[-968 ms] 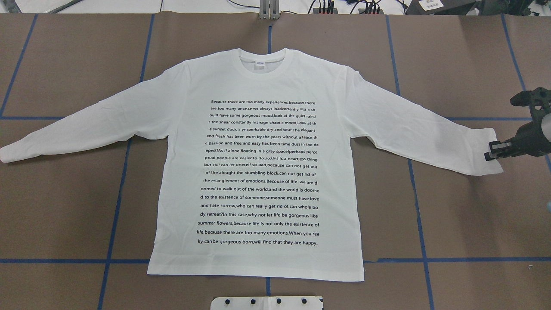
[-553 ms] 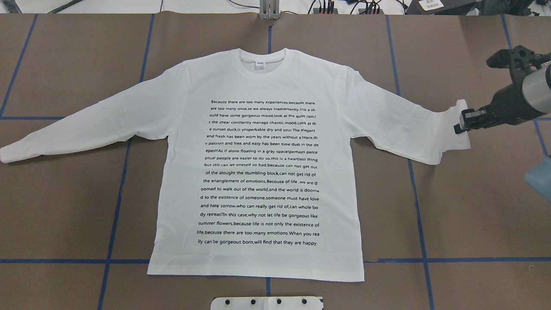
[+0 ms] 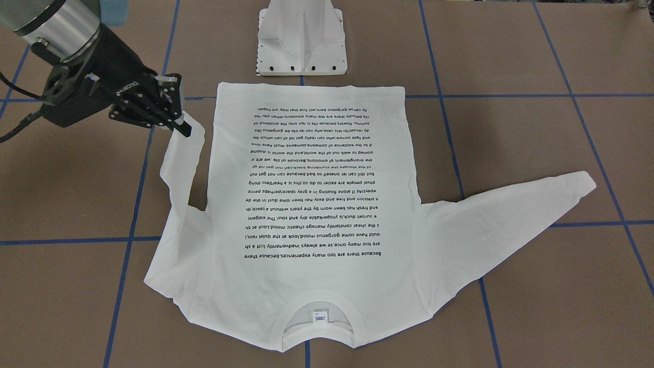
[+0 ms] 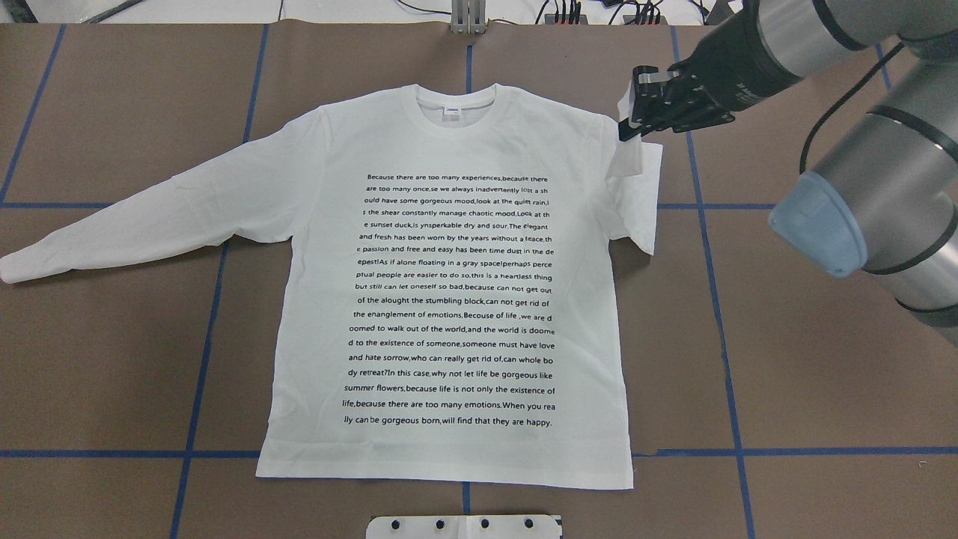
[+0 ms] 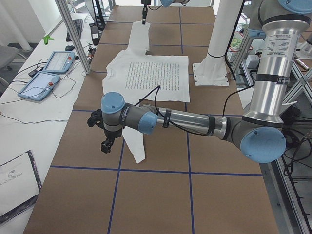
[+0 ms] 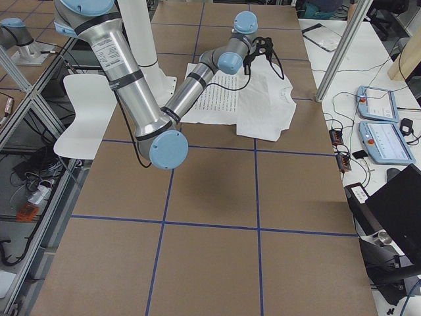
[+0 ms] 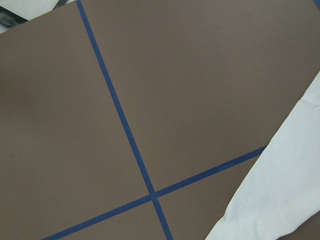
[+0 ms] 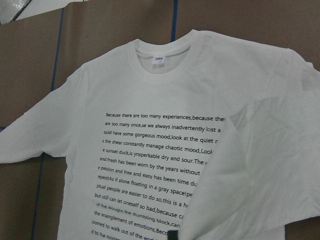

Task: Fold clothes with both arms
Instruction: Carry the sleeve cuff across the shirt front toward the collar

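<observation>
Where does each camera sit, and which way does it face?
Front-facing: across the table, facing the robot; shows T-shirt, pedestal, right gripper holding its sleeve.
Overhead: behind the robot, looking forward and down; right arm.
Left: table's left end; left gripper near.
Right: table's right end; right arm near.
Left wrist: down at table, T-shirt edge; no fingers.
Right wrist: down on the T-shirt; fingers barely show.
Shared: front-facing and overhead both show that grasp.

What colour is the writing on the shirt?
Black writing on a white shirt; clearest from overhead.
</observation>
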Robot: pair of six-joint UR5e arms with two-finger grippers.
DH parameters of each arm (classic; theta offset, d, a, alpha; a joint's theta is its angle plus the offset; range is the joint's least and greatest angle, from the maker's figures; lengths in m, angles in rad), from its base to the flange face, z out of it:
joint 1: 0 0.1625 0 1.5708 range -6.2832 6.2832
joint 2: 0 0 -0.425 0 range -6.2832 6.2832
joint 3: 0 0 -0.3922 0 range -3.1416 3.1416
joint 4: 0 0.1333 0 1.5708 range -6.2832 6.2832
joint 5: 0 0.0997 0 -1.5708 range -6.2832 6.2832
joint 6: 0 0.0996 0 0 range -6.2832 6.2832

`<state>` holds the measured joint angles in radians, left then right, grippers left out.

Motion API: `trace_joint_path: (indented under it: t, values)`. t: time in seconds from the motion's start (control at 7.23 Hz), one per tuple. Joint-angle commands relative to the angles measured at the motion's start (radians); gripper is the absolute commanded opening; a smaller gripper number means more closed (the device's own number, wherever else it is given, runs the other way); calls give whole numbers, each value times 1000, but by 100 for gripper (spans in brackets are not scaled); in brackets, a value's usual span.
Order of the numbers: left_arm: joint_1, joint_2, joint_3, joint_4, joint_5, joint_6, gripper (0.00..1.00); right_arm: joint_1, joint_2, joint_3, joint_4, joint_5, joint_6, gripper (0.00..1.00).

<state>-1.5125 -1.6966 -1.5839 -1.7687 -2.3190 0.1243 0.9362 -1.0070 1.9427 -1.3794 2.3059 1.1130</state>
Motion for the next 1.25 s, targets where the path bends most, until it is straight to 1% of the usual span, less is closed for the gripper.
trace_joint_path:
  t: [0.0,0.28,0.42,0.55,0.69,0.83,0.97,1.11]
  values:
    - [0,0,11,0,1,1,100,-167,103,-19,-4,-150,19,0]
    - [0,-1,47,-37,0,-3,100,-273,151,-53,-4,-256,19,0]
    - [0,-1,67,-70,0,-12,100,-301,197,-115,-4,-296,19,0]
    - [0,-1,80,-95,0,-24,100,-304,255,-202,-1,-304,19,0]
    - [2,-5,85,-98,0,-29,100,-304,293,-267,2,-307,19,0]
    - [2,-11,87,-98,1,-31,100,-303,309,-307,8,-310,22,0]
    - [2,-12,88,-98,1,-37,100,-301,317,-329,17,-360,33,0]
    - [2,-15,91,-98,1,-38,100,-300,329,-327,69,-368,63,0]
